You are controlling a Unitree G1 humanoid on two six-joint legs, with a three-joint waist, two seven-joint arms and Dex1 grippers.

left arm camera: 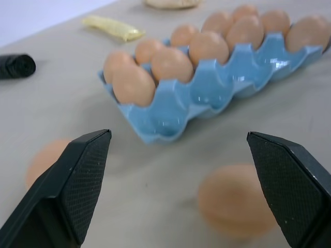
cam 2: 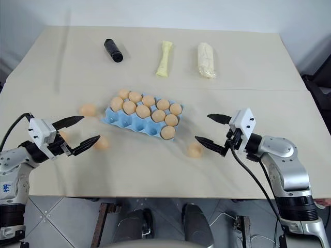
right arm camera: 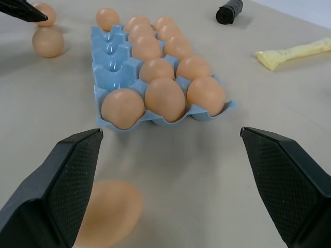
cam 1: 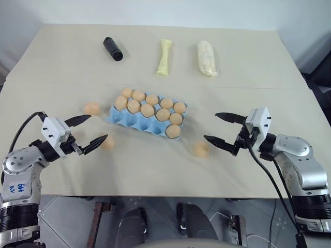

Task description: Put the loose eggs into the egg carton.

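silver-grey rounded arm shells, blue handwritten marks on the lower-left one; white boxy wrist blocks, black cables looping off each; left gripper (cam 1: 87, 133) and right gripper (cam 1: 223, 128) have black tapered fingers with cross-hatched pads

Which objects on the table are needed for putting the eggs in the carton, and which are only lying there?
Needed: egg carton; four loose eggs.
Only lying there: black cylinder; yellow bag; cream bag.

Bright even overhead light, faint soft shadows, nearest wrist-view eggs blurred
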